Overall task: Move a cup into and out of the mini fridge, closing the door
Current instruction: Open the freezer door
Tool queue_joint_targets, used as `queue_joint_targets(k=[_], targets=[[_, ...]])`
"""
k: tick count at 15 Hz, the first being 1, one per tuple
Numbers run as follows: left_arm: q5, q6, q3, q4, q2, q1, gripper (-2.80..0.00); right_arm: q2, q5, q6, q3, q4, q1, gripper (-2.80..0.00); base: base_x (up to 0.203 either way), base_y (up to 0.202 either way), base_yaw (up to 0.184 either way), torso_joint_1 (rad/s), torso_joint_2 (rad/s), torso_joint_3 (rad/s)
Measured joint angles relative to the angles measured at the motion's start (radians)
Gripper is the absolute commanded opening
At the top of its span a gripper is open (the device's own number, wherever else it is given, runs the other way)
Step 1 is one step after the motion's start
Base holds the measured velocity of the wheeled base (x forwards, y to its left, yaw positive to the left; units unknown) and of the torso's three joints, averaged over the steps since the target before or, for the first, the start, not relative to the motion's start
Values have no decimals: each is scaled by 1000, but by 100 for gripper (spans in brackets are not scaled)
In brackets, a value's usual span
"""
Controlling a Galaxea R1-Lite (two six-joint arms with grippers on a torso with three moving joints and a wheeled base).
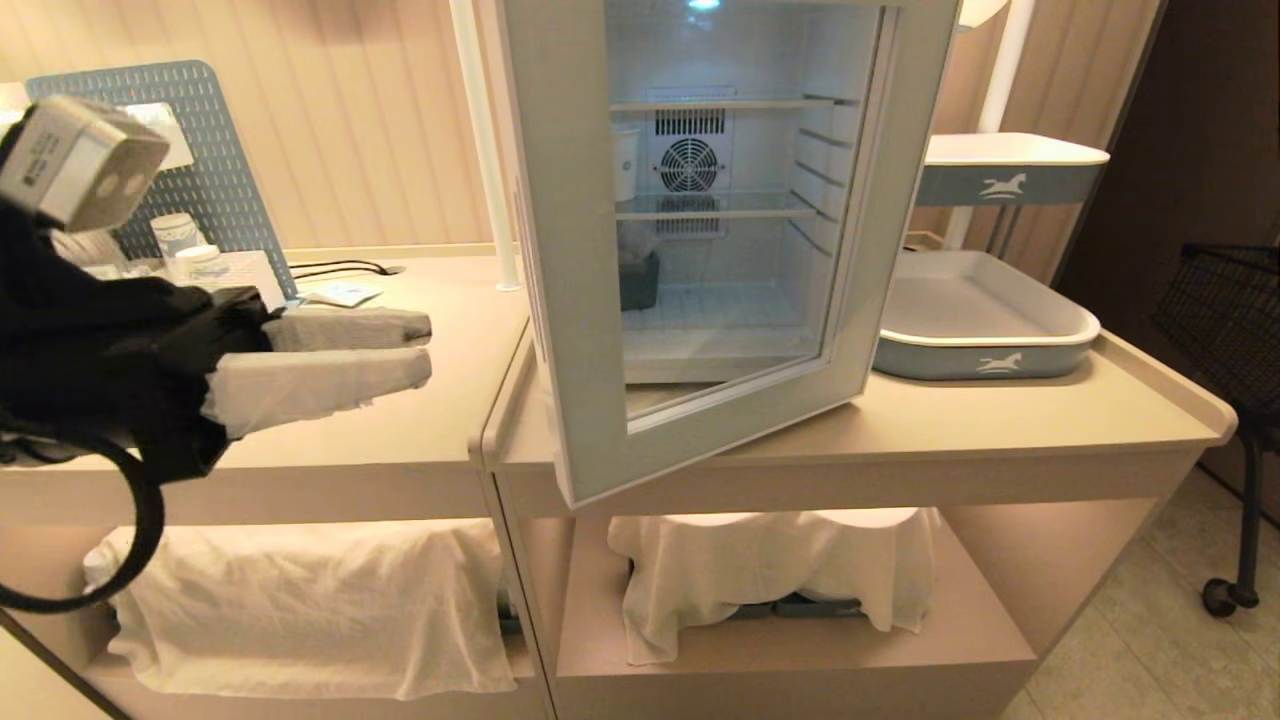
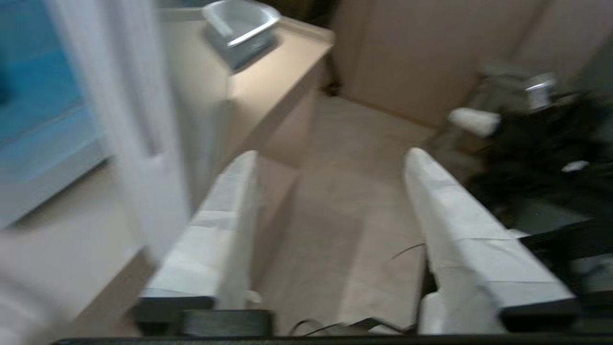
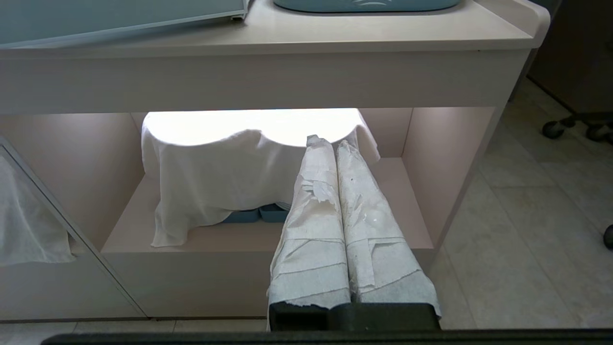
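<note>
- The mini fridge (image 1: 720, 200) is a white box standing on the right table (image 1: 1000, 420), lit inside with a cool light, with clear shelves and a round fan on its back wall.
- Its door (image 1: 570, 250) stands open, swung out toward the camera; it has a wide pale grey-white frame, and the interior shows through the pane.
- The cup (image 1: 626, 160) stands upright on the fridge's middle shelf, at the left side beside the fan; it looks white and tapered, and its pattern is too faint to make out.
- A dark box (image 1: 638, 280) sits on the fridge floor below it.
- The left claw (image 1: 425, 347) is held level over the left table (image 1: 400, 440), pointing toward the door's outer face and well short of it; its two cloth-wrapped fingers (image 2: 225, 225) stand apart with nothing between them.
- The right claw (image 3: 334, 142) hangs low in front of the right table's lower shelf, fingers pressed together and empty, pointing at a white cloth (image 3: 225, 177) draped there.
- A pale tray (image 1: 985, 320) lies on the table just right of the fridge.
</note>
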Motion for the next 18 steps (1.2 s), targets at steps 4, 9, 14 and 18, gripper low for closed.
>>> queue_joint_targets(k=[4,9,14,18], targets=[[210,153,-116,187,33,130,-280,0,0,0,0,0,0,-280,0,0,0,0,0,0],[594,171,-387,292,232,118,-280,0,0,0,0,0,0,-280,0,0,0,0,0,0],[1047,81,-664,285,477,-96,-280,0,0,0,0,0,-1,-280,0,0,0,0,0,0],[1244,21,-724,276,590,-246,-280,0,0,0,0,0,0,-280,0,0,0,0,0,0]])
